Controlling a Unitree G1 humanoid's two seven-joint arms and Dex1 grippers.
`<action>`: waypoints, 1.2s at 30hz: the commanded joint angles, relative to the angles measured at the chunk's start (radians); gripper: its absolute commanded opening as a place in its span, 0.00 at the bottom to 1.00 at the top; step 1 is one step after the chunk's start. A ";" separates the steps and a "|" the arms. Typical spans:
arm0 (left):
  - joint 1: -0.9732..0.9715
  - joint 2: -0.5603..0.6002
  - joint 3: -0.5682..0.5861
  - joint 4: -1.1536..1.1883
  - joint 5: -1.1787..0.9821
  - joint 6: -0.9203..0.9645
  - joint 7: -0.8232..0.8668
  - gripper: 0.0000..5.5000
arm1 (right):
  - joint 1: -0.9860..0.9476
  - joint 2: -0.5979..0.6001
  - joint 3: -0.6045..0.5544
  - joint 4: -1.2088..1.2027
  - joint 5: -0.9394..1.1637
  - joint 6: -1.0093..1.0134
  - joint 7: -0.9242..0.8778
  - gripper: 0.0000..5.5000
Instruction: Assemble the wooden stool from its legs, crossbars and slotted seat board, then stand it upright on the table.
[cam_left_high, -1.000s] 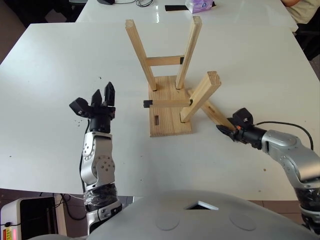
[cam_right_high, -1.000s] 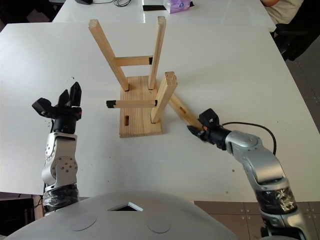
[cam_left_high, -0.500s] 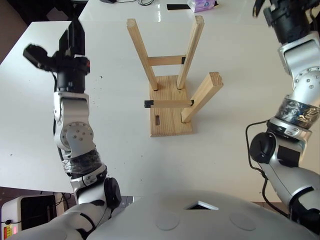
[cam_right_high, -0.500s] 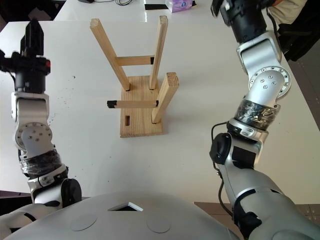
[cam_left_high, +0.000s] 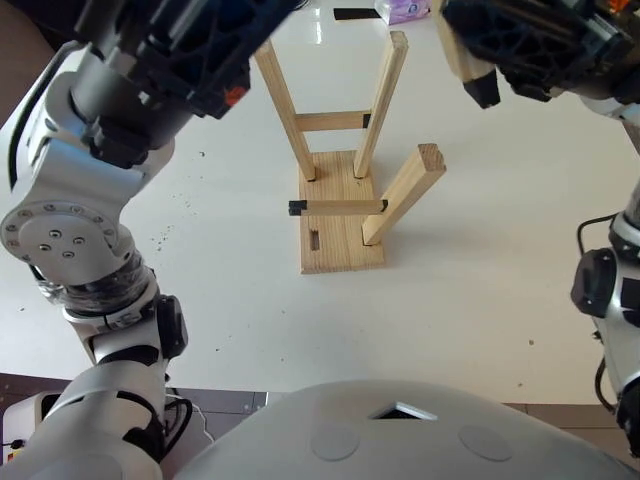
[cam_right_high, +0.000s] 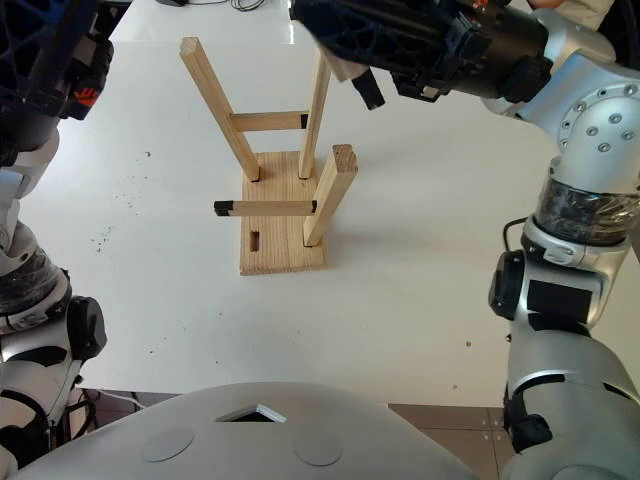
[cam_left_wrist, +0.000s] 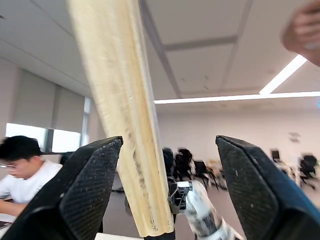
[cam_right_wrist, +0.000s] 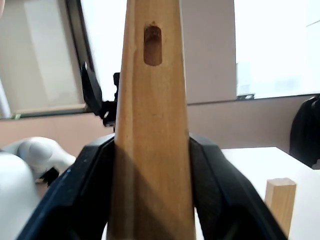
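Observation:
The stool stands upside down on the white table (cam_left_high: 500, 260): the seat board (cam_left_high: 342, 255) lies flat with an empty slot (cam_left_high: 314, 240). Three legs rise from it, two tall ones (cam_left_high: 283, 105) (cam_left_high: 378, 100) joined by a crossbar (cam_left_high: 325, 122), and a leaning one (cam_left_high: 402, 193) carrying a second crossbar (cam_left_high: 338, 207). High above the table my right gripper (cam_right_wrist: 152, 150) is shut on the fourth leg (cam_right_wrist: 152, 100), whose slot faces the wrist camera; the same leg (cam_left_high: 455, 50) hangs over the stool. My left gripper (cam_left_wrist: 169, 145) is raised too, open, with that leg (cam_left_wrist: 120, 100) by one finger.
A tissue box (cam_left_high: 405, 10) and a black flat object (cam_left_high: 352, 15) lie on the far table behind the stool. Small dark specks (cam_left_high: 160, 240) dot the tabletop at the left. The near table edge (cam_left_high: 400, 385) runs below the stool.
The right gripper has lifted the fourth leg off the table beside the stool and carried it high. Both arms have swung up close to the head camera. The stool has not moved.

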 joint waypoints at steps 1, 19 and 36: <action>-0.037 0.050 -0.026 0.031 0.014 0.041 -0.057 0.63 | -0.013 -0.084 0.083 -0.011 -0.109 -0.046 0.157 0.38; -0.003 0.073 -0.070 0.028 0.147 0.043 -0.193 0.63 | 0.057 -0.121 0.154 -0.002 -0.291 -0.132 0.293 0.38; -0.013 0.035 -0.069 0.022 0.197 0.008 -0.224 0.38 | 0.059 -0.115 0.167 0.006 -0.332 -0.152 0.291 0.38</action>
